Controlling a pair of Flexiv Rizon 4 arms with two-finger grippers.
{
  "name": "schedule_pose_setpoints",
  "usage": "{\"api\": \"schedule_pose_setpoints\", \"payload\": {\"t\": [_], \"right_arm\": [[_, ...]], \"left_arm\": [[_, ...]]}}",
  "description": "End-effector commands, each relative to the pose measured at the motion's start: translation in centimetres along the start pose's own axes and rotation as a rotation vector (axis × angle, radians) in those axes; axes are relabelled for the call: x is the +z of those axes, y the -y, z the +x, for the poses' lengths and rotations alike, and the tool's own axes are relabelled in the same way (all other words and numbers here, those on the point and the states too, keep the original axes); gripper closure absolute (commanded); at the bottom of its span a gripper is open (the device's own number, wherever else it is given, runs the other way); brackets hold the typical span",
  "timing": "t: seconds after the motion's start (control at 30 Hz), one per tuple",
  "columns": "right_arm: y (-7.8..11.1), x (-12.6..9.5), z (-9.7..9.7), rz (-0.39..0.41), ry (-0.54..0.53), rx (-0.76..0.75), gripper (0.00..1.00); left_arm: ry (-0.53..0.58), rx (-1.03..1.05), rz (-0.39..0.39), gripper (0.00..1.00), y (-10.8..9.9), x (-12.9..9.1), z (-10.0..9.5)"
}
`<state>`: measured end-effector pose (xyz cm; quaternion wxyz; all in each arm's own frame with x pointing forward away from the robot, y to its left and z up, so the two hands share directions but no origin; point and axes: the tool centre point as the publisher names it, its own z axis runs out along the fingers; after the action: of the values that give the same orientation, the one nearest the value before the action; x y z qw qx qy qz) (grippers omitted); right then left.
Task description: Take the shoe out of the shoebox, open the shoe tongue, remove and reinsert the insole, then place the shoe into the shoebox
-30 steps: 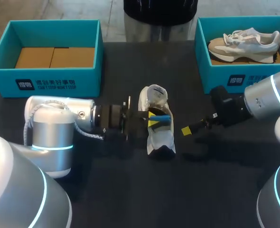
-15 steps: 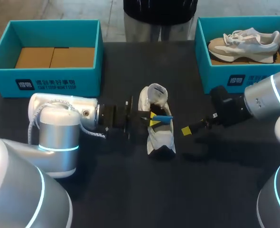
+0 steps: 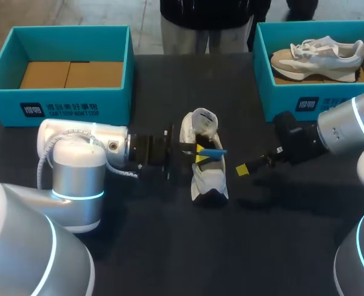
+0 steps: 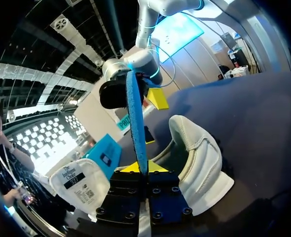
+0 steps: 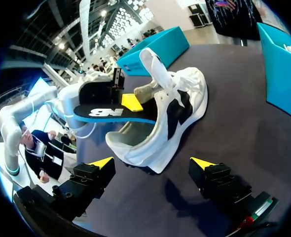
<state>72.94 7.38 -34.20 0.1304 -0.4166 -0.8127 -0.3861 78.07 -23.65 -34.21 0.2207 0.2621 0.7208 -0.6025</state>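
Above the shoe (image 3: 210, 176), my left jaws clenched the insole (image 3: 210, 152) crosswise to it, my right jaws released alongside.

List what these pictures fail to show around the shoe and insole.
Head view: the shoe interior, covered by the left gripper and the insole.
Left wrist view: the insole's faces; it stands edge-on.
Head view: the right gripper shows one yellow tip; the other is hidden behind it.
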Motion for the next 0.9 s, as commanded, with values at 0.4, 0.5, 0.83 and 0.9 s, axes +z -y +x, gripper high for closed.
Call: {"api": "schedule_pose_setpoints", "payload": {"t": [0.4, 0.5, 0.83, 0.9], "right_arm": [[0.0, 0.0, 0.1, 0.000, 0.001, 0.000, 0.00], [0.0, 0.0, 0.1, 0.000, 0.001, 0.000, 0.00], [0.0, 0.0, 0.1, 0.000, 0.001, 0.000, 0.00], [0.0, 0.0, 0.1, 0.000, 0.001, 0.000, 0.00]], "left_arm": [[0.013, 0.012, 0.051, 0.54, 2.2, -0.2, -0.8], [-0.005, 0.022, 0.060, 0.57, 2.7, -0.1, -0.8], [-0.044, 0.025, 0.061, 1.00, 2.8, 0.1, 0.0], [-0.050, 0.022, 0.058, 1.00, 2.6, 0.2, 0.1]]}}
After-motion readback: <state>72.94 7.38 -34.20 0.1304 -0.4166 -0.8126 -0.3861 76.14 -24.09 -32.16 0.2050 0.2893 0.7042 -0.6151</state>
